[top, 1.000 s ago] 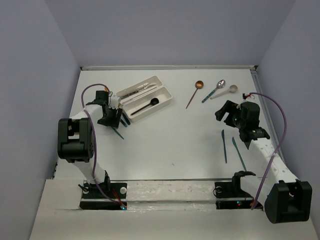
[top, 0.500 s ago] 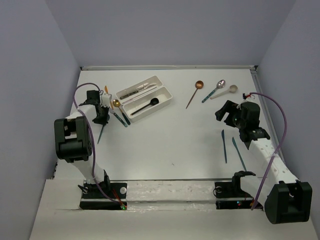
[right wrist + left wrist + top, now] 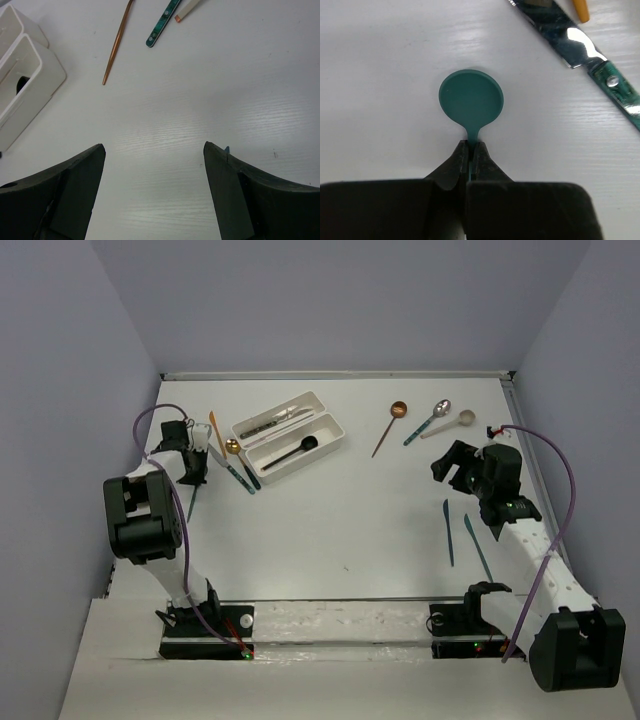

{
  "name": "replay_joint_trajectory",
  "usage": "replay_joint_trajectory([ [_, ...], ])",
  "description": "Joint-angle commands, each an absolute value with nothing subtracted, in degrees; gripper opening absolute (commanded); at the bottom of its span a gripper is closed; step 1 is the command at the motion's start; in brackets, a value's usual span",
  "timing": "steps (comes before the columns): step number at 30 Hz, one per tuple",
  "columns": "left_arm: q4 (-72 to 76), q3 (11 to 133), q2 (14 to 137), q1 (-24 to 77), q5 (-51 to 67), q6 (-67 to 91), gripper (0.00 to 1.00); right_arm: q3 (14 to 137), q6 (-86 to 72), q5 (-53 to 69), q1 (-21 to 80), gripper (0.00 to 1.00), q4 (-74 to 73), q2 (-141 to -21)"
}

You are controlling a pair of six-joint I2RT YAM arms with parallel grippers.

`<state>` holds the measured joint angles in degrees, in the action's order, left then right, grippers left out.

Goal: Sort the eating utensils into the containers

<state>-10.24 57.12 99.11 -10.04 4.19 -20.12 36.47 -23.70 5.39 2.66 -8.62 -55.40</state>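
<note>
1. Left of the white trays (image 3: 285,431), the left gripper (image 3: 470,147) is pinched tight on the thin neck of a teal spoon (image 3: 471,97).
2. A silver knife (image 3: 570,40) and an orange handle (image 3: 581,9) lie between that spoon and the trays.
3. Well right of the trays, the right gripper (image 3: 154,146) hangs with its fingers wide apart, holding nothing.
4. A black spoon (image 3: 291,452) lies in the nearer tray.

A white table (image 3: 330,530) sits enclosed by plain lavender walls (image 3: 340,300) on three sides.
</note>
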Motion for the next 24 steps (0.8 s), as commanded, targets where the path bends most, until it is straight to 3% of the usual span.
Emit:
replay_joint_trajectory([
  [1,-10.55,54.32,95.1,-12.92,6.23,-22.85,0.0,35.68,-23.03,5.62,2.29,0.85,-7.56,-54.49],
  [14,-13.1,55.37,77.79,-12.48,16.34,-28.04,0.0,34.89,-21.89,7.3,2.29,0.84,-4.66,-55.11],
  [19,-12.39,62.3,76.81,-5.64,20.21,-28.83,0.0,36.91,-21.27,7.56,2.29,0.83,-5.27,-55.9],
  [24,-11.43,70.73,81.38,8.86,22.49,-29.44,0.0,38.5,-22.23,7.3,2.29,0.82,-6.06,-55.81],
])
